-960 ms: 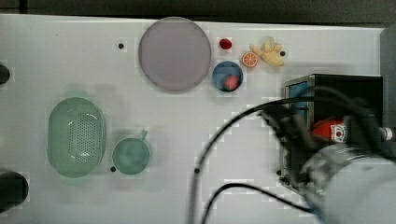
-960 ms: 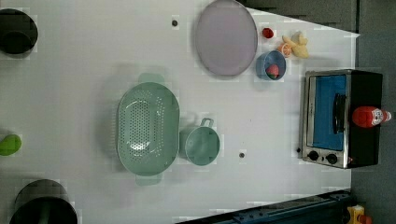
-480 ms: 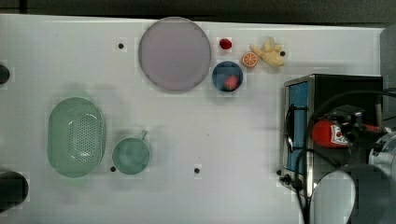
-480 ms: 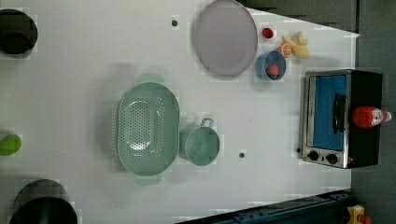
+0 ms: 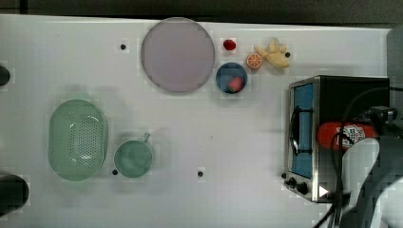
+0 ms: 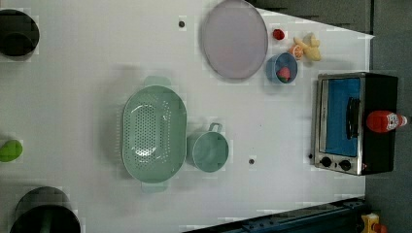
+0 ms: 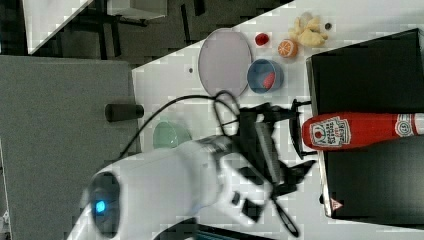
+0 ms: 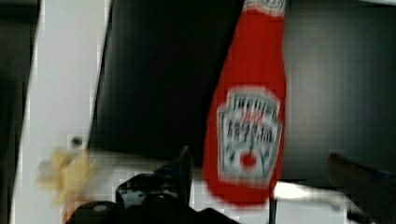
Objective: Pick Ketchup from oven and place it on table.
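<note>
One ketchup (image 7: 357,131) bottle lies on its side on the flat black roof of the oven (image 7: 370,70), not inside it; the door (image 6: 343,116) is shut, with the handle (image 6: 351,118) across the bluish glass. In the top view the bottle (image 5: 344,136) sits above the oven's (image 5: 332,95) mid-length, partly hidden by the white arm and its cables. In the left view it (image 6: 384,121) lies across the roof from front to rear, white cap toward the rear.

Long axis: horizontal, flat along the roof, base toward the oven's front and cap toward its rear. In the right view this axis runs across the frame, base toward the right view's left and cap toward its right. The label (image 8: 250,133) faces the wrist camera.

The gripper (image 7: 300,137) hangs above the bottle, pointing down, jaws spread wide and neither finger touching it. The spread jaws and downward pose suit a grasp from above across the body, which probably keeps the bottle lying flat when lifted.

The table (image 5: 214,142) offers bare white surface in front of the oven, a likely place to set it down.
</note>
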You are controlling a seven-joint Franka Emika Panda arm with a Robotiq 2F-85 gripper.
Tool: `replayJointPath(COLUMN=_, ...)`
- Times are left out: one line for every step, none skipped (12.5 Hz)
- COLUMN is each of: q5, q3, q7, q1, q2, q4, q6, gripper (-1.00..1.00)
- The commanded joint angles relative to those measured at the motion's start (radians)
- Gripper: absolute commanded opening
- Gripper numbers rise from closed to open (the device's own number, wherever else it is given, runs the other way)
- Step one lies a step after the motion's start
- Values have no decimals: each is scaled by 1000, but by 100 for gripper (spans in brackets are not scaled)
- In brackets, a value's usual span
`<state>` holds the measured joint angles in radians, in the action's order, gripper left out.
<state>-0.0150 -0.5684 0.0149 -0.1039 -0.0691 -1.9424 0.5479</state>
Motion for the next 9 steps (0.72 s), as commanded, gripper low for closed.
replayJointPath(q5=-37, q3=-20, q7=-24, q1=4, q2=-58, q4=-3, q6=64, gripper=100)
replayJointPath(q5=-75, q3=-29, q7=-46, q1=-1, q2=-93, q4=7, q6=60, gripper=100)
replayJointPath(q5=-114, q3=-37, q7=-65, q1=-6, q2=-126, q4=14, q6=56, gripper=100)
replayJointPath(q5=-130, q3=-42, q7=-66, q1=-10, q2=-156, q4=17, q6=56, gripper=100)
replayJointPath(q5=-138, q3=-43, q7=-66, q1=-13, q2=-181, q4=18, q6=58, gripper=100)
replayJointPath(q5=-139, q3=-43, q7=-72, q1=-14, q2=-198, q4=21, q6=59, gripper=100)
replayJointPath(q5=-140, q3=-44, q7=-79, q1=-15, q2=-210, q4=24, q6=60, gripper=100)
replayJointPath(q5=-145, q3=-43, q7=-80, q1=-15, q2=-214, q4=25, q6=60, gripper=100)
replayJointPath(q5=-160, q3=-42, q7=-80, q1=-15, q2=-217, q4=23, q6=59, gripper=100)
